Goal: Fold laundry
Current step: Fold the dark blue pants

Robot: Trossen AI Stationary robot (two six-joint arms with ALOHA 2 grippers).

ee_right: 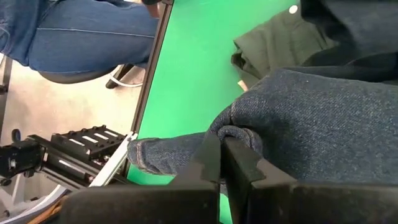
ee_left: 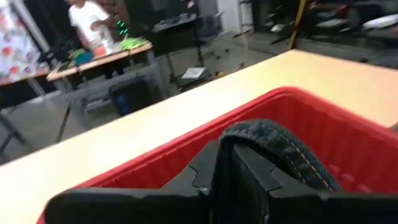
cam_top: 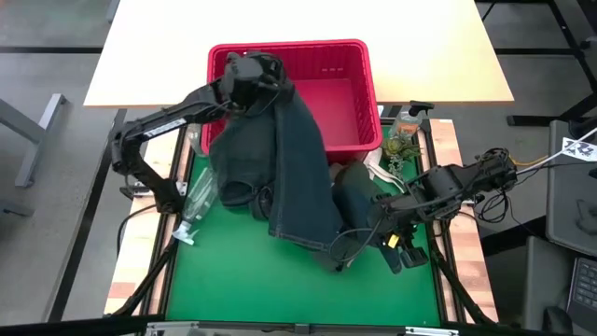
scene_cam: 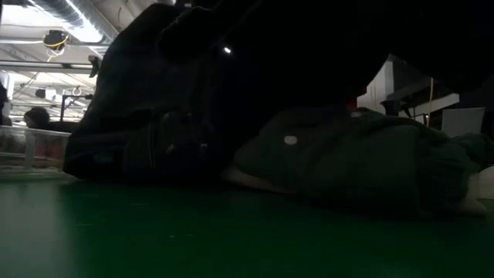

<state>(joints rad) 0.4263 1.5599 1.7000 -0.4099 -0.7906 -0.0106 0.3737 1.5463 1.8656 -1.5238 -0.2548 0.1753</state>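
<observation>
Dark blue denim jeans (cam_top: 289, 168) hang from my left gripper (cam_top: 250, 77) over the near left corner of the red basket (cam_top: 350, 93). They drape down onto the green mat (cam_top: 280, 280). My right gripper (cam_top: 382, 231) is shut on the jeans' lower part at the mat's right side. An olive-green buttoned shirt (cam_top: 359, 185) lies bunched on the mat between basket and right gripper. In the low view the jeans (scene_cam: 154, 131) reach down to the mat beside the shirt (scene_cam: 347, 154). My left gripper (ee_left: 224, 155) pinches a stitched fold of the denim (ee_left: 280, 146) between its two fingers. The fingers point nearly level, toward the far edge, above the basket's rim. The jeans hang below them, and the lower part lies on the mat. My right gripper (ee_right: 219, 144) pinches a bunched fold of denim (ee_right: 239, 134) between its two fingers, slanting down from above. The fold is close to a leg's hem (ee_right: 142, 155), which sticks out to one side over the mat's edge.
A clear plastic bottle (cam_top: 196, 201) lies at the mat's left edge. A pump bottle (cam_top: 408, 121) stands right of the basket. A person in jeans (ee_right: 62, 31) sits beside the table. The pale tabletop (cam_top: 298, 23) lies behind the basket. Bare mat lies along the near side.
</observation>
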